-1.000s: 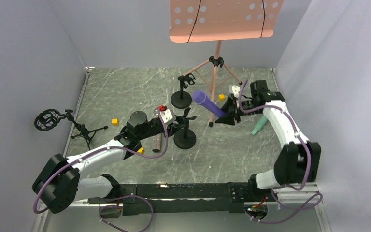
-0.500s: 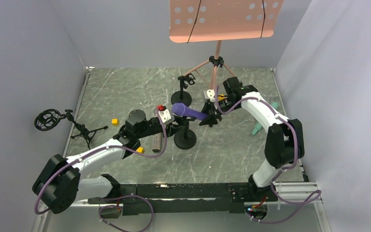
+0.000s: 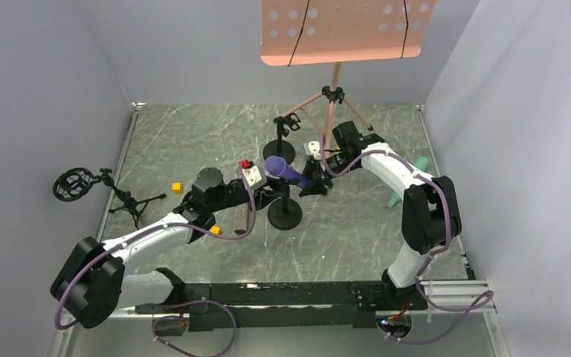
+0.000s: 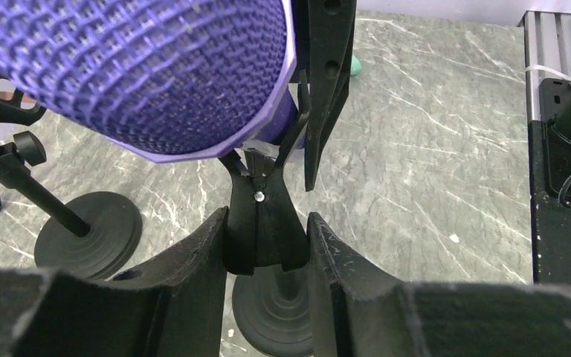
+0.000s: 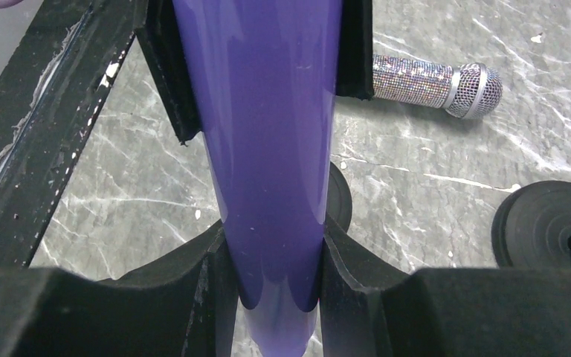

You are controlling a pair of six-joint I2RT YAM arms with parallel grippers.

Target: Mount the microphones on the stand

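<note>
The purple microphone (image 3: 286, 170) hangs tilted over the near desk stand (image 3: 285, 216), with my right gripper (image 3: 314, 184) shut on its handle (image 5: 268, 149). In the right wrist view the handle lies between the two black fingers of that gripper. My left gripper (image 4: 266, 245) is shut on the lower part of the stand's clip (image 4: 264, 223), and the purple mesh head (image 4: 141, 67) sits just above. The glittery microphone (image 3: 242, 219) lies flat on the table by the left arm. The mint-green microphone (image 3: 398, 195) lies at the right, partly hidden by the right arm.
A second black desk stand (image 3: 279, 152) stands just behind. Further back is a pink music stand (image 3: 333, 97), and a shock-mount tripod (image 3: 82, 186) sits at the left. Yellow cubes (image 3: 178, 187) (image 3: 215, 231) lie near the left arm. Grey walls close in three sides.
My right arm has swung left with the purple microphone, from beside the mint one to the clip held by my left gripper. The left arm has hardly moved.
</note>
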